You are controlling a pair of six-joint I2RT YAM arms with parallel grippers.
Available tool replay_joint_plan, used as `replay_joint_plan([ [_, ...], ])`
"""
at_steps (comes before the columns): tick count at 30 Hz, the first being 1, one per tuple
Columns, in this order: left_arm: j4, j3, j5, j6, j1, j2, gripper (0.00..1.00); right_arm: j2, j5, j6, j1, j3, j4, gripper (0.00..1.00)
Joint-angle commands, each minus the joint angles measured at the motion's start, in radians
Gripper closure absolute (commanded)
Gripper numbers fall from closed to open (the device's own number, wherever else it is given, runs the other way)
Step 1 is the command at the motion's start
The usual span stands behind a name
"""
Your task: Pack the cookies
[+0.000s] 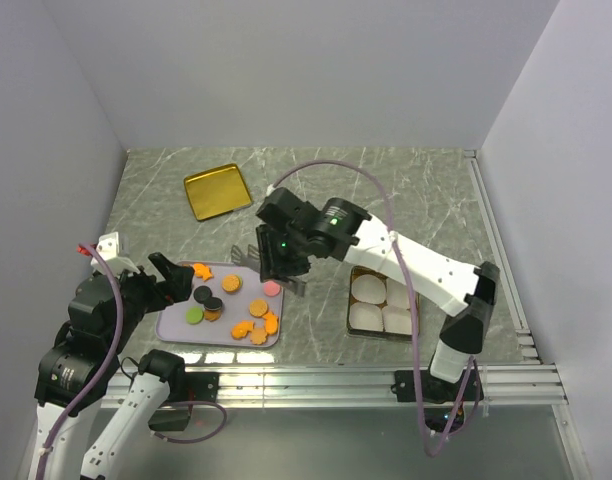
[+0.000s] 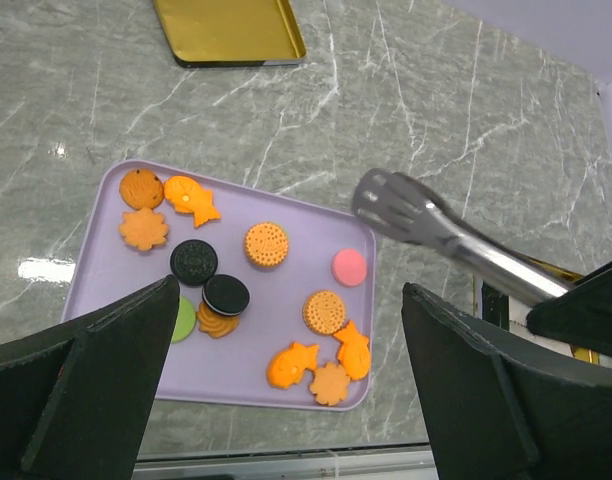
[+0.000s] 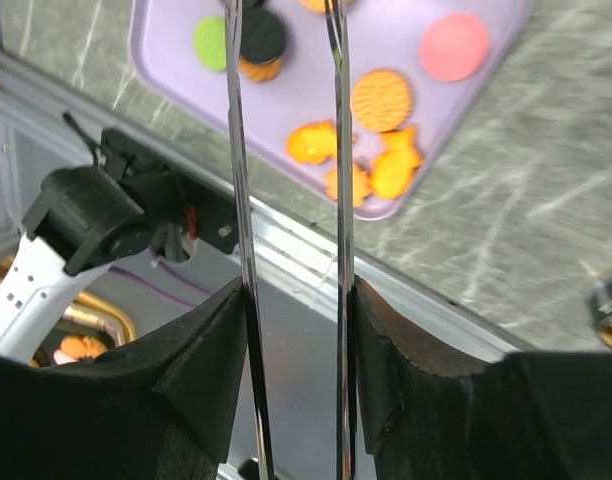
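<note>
On the lavender tray, cookies: nine orange, two black, one green, one pink. Over it, one tongs; right of it, four paper cups; beyond, one gold tray.

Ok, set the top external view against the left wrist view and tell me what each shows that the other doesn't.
Only the top external view: all four white paper cups in their tin, right of the purple tray, and the right arm at full length.

Only the left wrist view: the stamped patterns on the cookies.

Both: the purple tray with the cookies on it, the gold tray beyond it, and the tongs near the purple tray's far right corner.
</note>
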Motion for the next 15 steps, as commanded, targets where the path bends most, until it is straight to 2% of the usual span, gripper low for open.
replay_joint_plan([
  [1,0.043,-0.008,0.025,0.031,-0.002,0.014,0.01,-0.067,0.038,0.003,-0.032,-0.059,0.02,0.5],
  [7,0.046,-0.015,0.03,0.035,-0.002,0.002,0.01,-0.116,0.021,-0.014,-0.073,-0.153,0.058,0.5],
  [15,0.045,-0.015,0.027,0.032,-0.002,0.003,0.01,0.041,-0.019,-0.09,-0.032,-0.045,0.019,0.46],
])
